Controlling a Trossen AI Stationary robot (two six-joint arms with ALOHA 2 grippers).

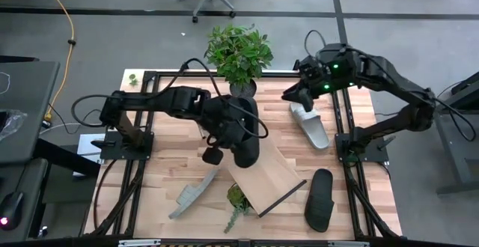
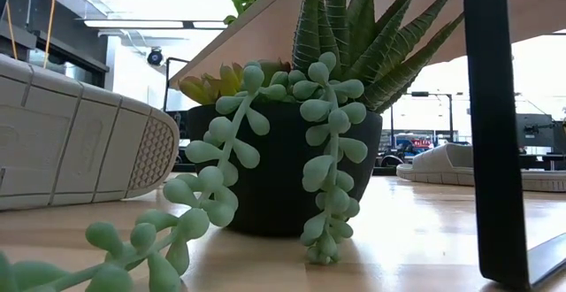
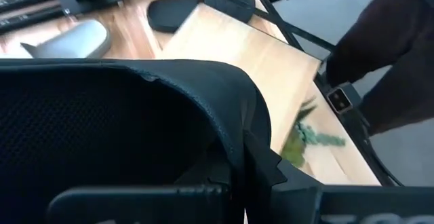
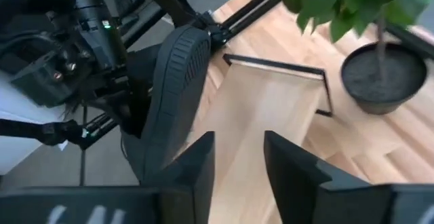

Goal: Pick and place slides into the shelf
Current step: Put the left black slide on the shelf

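A grey slide [image 1: 193,194] lies near the tabletop's [image 1: 161,105] front-left corner, and at mid-tabletop the left gripper [image 1: 224,138], fingers clamped on a black slide [image 1: 245,136], holds it just above the rear end of the shelf [image 1: 271,178], which lies askew at front centre. The step in hand is judged to be a handover, so the next move calls for the right gripper to take this slide, then the left to let go. Right of centre toward the rear, the right gripper [image 1: 299,91], fingers parted and empty, hovers over a second grey slide [image 1: 311,124], while a second black slide [image 1: 319,199] lies near the front-right corner.

Left tool [image 1: 238,144] clamped, right tool [image 4: 237,157] seemingly parted.
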